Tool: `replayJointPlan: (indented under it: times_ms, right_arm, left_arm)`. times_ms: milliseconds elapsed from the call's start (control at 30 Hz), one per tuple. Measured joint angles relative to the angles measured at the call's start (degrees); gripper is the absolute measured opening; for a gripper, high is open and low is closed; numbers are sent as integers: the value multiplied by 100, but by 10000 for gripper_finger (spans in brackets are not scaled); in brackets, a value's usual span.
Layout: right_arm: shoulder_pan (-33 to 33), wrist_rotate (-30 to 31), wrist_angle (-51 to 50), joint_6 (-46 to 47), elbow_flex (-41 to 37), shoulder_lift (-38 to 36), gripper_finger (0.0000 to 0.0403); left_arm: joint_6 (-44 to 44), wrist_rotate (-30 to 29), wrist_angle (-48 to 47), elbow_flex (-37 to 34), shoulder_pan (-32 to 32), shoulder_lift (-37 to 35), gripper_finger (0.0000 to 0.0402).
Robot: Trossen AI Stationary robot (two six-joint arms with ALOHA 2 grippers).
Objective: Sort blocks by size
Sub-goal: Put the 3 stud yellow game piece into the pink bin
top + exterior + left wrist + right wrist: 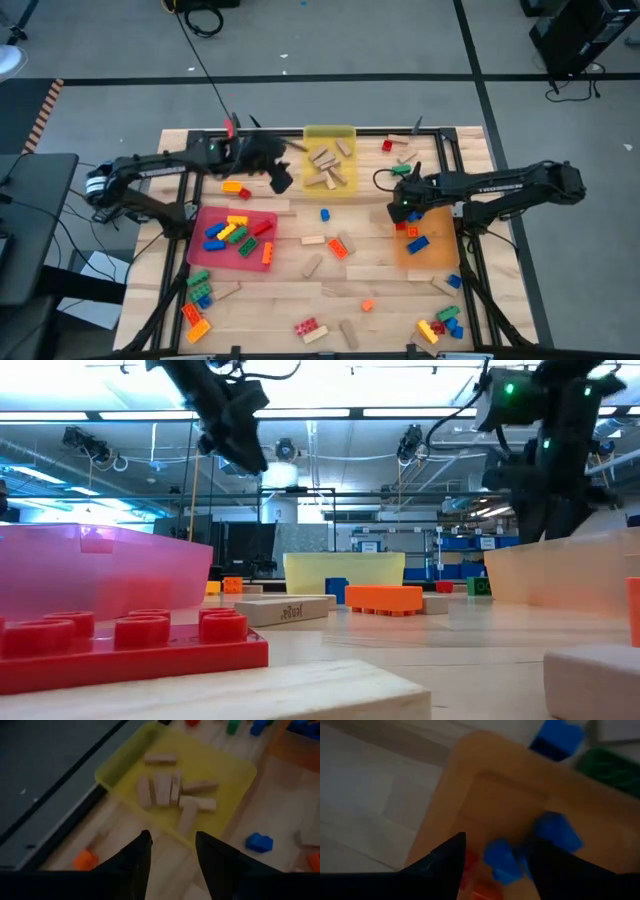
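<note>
My left gripper (283, 180) (172, 837) hovers open and empty above the table, just left of the yellow tray (330, 135), where several tan wooden blocks (172, 795) lie flat. My right gripper (403, 210) (495, 840) stands open over the far left corner of the orange tray (432, 262). Below the gap between its fingers, a small blue block (502, 861) sits in that tray, apart from both fingers, with another blue block (559, 831) and a red one (400, 229) beside it. The red tray (200, 215) holds several longer studded bricks.
Loose blocks lie on the table: a blue one (325, 214), an orange one (338, 247), wooden ones (313, 240), and clusters at the near left (197, 292), near right (440, 325) and far right (400, 150). An orange brick (85, 860) lies near my left gripper.
</note>
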Motion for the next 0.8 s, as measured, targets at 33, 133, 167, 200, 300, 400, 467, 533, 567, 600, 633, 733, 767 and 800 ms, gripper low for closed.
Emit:
replayJointPlan:
  times_ms: [33,133,167,200,300,400,467,533,567,600,633,733,767,800]
  right_arm:
    - [69,102,-278,25,161,0,212]
    - [348,411,-1369,241,827,0,211]
    - [464,478,-1709,380,1098,0,210]
    - [598,509,-2020,554,1384,0,210]
    - [1051,507,-2738,1184,2154,12,210]
    - [1678,454,-3415,2081,2848,228,210]
    - [2142,295,-3770,2734,3240,527,210]
    - [2589,115,-3682,3167,3489,835,210]
    - [2799,20,-3661,3399,3584,1018,210]
    - [2976,-106,-3660,3631,3691,1199,210]
    - [3153,-265,-3660,3861,3801,1408,210]
    - [3634,-826,-3702,4486,3975,1949,210]
    - [3775,-1008,-3644,4607,4014,2089,210]
    - [3925,-1172,-3565,4674,4045,2236,211]
  left_arm:
    - [-151,-94,134,-248,-145,-163,163]
    - [-518,-200,603,-987,-594,-688,163]
    - [-586,-202,692,-1198,-728,-858,163]
    - [-657,-213,718,-1365,-856,-1023,163]
    - [-689,-256,726,-1728,-1211,-1455,163]
    - [-686,-261,617,-1881,-1464,-1772,163]
    - [-686,-286,457,-1900,-1583,-1918,163]
    - [-678,-286,333,-1900,-1670,-2033,163]
    - [-667,-284,245,-1900,-1717,-2070,163]
    - [-667,-281,170,-1900,-1751,-2120,163]
    - [-670,-278,113,-1900,-1786,-2151,163]
    - [-684,-254,61,-1900,-1894,-2183,163]
    - [-683,-252,57,-1900,-1930,-2184,163]
    - [-683,-241,60,-1900,-1964,-2184,163]
